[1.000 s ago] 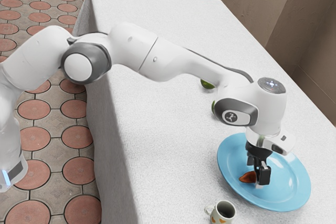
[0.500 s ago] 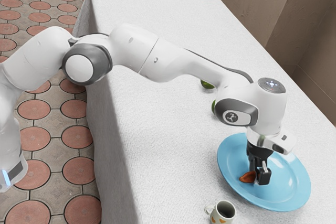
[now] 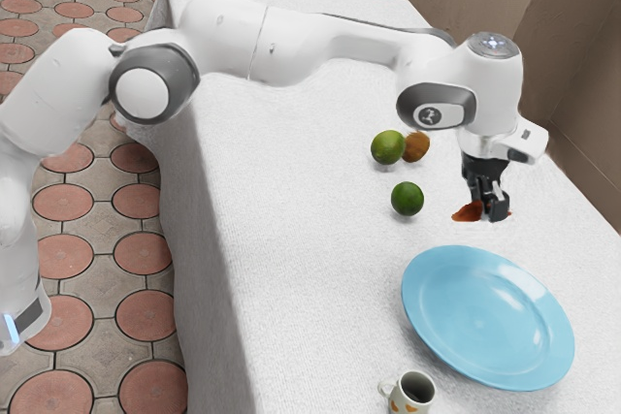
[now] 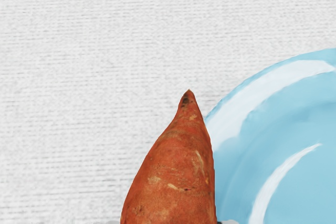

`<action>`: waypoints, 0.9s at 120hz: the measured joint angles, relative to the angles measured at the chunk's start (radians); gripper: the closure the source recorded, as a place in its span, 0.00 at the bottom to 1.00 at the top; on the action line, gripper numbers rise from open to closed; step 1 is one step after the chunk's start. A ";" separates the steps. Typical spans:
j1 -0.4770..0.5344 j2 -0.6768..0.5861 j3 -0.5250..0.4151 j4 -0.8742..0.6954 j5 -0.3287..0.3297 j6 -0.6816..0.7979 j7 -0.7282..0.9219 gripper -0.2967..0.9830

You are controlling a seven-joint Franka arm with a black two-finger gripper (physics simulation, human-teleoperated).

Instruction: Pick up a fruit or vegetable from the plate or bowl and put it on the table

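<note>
Your tablecloth [image 3: 291, 269] looks like matt woven cloth, finely ribbed; your plate [image 3: 475, 327] is smooth and glossy (you can see white glare streaking it); your sweet potato [image 4: 173, 182] has matt, slightly rough skin; your arm [image 3: 301, 46] looks like smooth, satiny plastic.

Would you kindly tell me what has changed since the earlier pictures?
The gripper, now shut on the sweet potato, has lifted it off the plate and carried it toward the green fruits. The plate and the mug stayed where they were.
</note>
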 joint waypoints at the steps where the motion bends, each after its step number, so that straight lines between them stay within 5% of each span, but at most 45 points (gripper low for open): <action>1: 0.010 -0.001 0.000 0.000 0.000 -0.003 0.002 0.62; 13: 0.122 0.055 -0.057 0.076 0.007 -0.033 0.036 0.63; 39: 0.138 0.203 -0.114 0.305 0.073 -0.062 0.100 0.62; 108: 0.209 0.341 -0.114 0.370 0.137 -0.027 0.199 0.64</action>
